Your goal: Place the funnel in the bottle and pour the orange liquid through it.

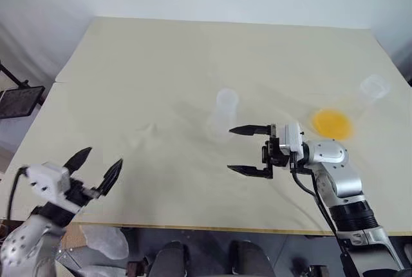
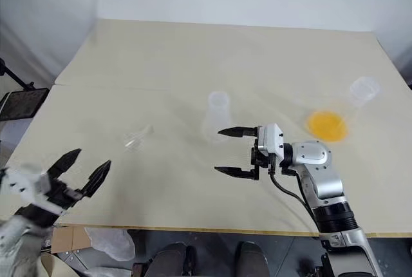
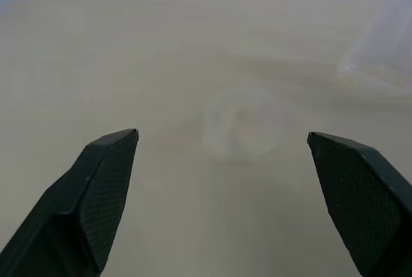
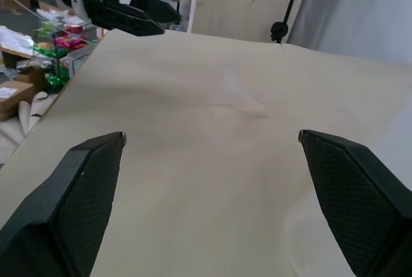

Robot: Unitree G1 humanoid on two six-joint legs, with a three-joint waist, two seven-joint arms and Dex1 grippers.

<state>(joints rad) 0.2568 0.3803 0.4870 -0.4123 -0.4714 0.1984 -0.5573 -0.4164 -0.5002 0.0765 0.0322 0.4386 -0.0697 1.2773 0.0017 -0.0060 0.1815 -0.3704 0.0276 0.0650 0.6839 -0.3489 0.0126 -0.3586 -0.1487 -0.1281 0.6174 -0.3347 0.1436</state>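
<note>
The whitish translucent bottle [image 2: 217,116] stands upright near the table's middle. A clear funnel [image 2: 137,136] lies on its side to the bottle's left; in the left wrist view the funnel [image 3: 243,125] lies ahead, between the fingers' lines. The orange liquid [image 2: 325,124] pools in a clear broad-based flask [image 2: 362,90] at the right. My left gripper [image 1: 96,167] hovers open over the near left edge, pointing at the funnel and well short of it. My right gripper [image 2: 235,152] stands open, pointing left, just nearer than the bottle, holding nothing.
The cream table [image 1: 193,58] stretches far behind the objects. A black stand with a dark panel [image 1: 19,100] stands off the left edge. Crumpled clear plastic [image 1: 106,241] lies below the near edge.
</note>
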